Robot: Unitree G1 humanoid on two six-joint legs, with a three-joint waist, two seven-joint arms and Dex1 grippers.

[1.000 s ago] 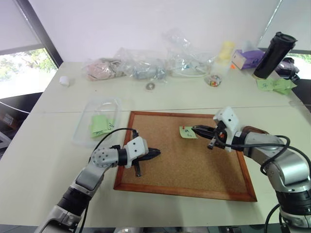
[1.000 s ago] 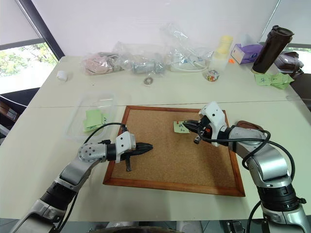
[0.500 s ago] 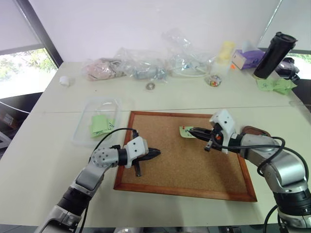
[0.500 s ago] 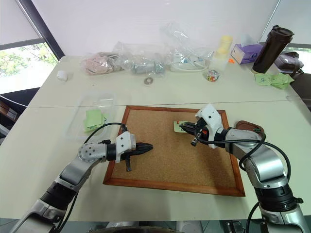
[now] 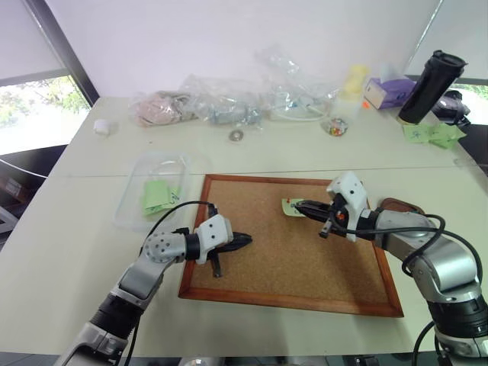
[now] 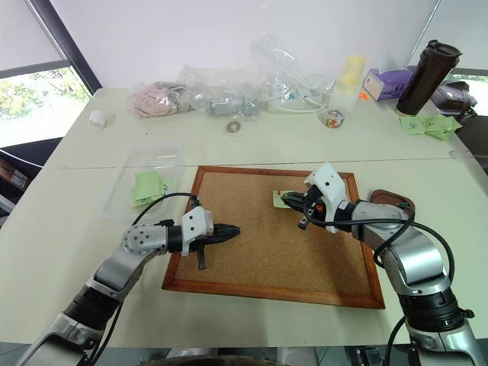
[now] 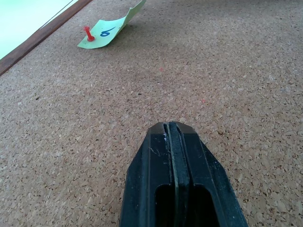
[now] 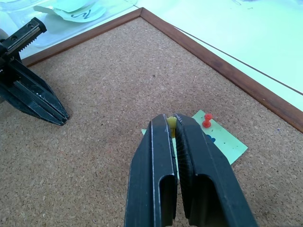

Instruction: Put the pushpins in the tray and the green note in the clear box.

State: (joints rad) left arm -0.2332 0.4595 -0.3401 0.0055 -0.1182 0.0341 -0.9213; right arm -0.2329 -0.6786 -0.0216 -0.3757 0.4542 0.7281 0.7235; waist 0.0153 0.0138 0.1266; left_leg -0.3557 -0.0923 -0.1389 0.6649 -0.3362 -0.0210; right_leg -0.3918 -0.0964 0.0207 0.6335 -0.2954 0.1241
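Right wrist view: clenched right tool [image 8: 176, 124] hovering at green note [image 8: 222, 140].
Pushpin [image 8: 207, 122] is sitting just beside its tip; left tool [image 5: 245, 240] is clenched, empty.

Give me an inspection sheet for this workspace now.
Surface: pale table with a corkboard on it.
Job's things: green note pinned to the corkboard by one pushpin; clear box left of the board, holding green slips; tray at the board's right edge.
Clutter: plastic bags, dark tumbler, purple box and green papers along the far side.
Grippers: left claw shut over bare cork; right claw shut, tips at the note.
Cables: black cable looping along each arm.
Surroundings: window at left, white wall behind.
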